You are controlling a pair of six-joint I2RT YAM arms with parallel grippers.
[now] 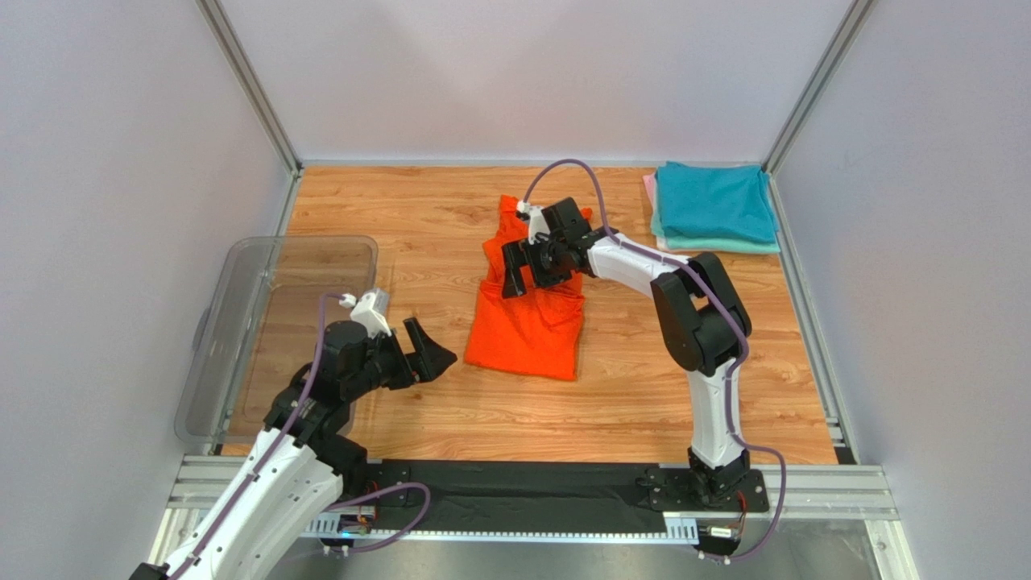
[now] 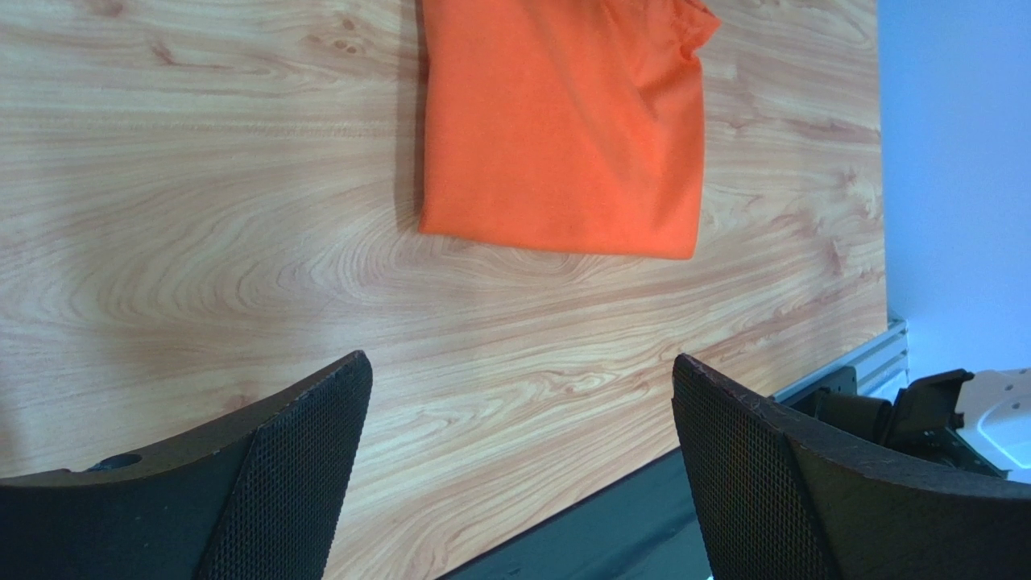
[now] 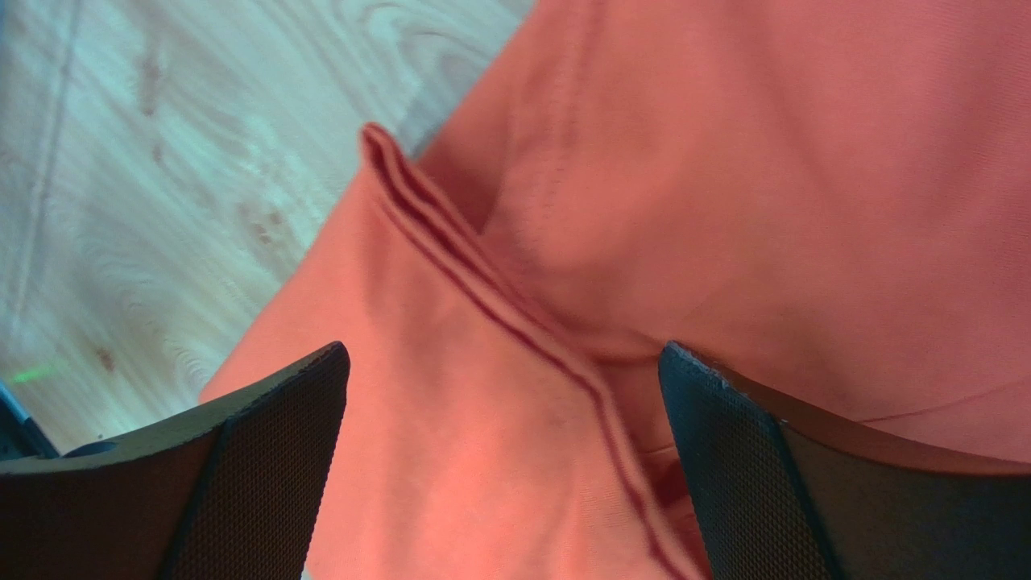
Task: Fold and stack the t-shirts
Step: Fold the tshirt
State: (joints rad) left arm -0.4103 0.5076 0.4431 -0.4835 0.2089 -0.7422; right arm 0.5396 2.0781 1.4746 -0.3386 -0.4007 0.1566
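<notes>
An orange t-shirt [image 1: 529, 320] lies partly folded in the middle of the wooden table, its lower half flat and its upper half bunched. My right gripper [image 1: 528, 262] hovers open over the bunched upper part; in the right wrist view a hemmed fold of the orange t-shirt [image 3: 508, 302] lies between and below the spread fingers. A stack of folded t-shirts [image 1: 714, 206], teal on top with mint and pale pink edges, sits at the back right. My left gripper [image 1: 432, 352] stands open left of the shirt's lower edge, holding nothing; its wrist view shows the orange t-shirt [image 2: 563, 121] ahead.
A clear plastic tub [image 1: 278, 317] stands along the left side of the table, partly under my left arm. A black strip [image 1: 508, 489] and metal rail run along the near edge. Grey walls close in the sides and back.
</notes>
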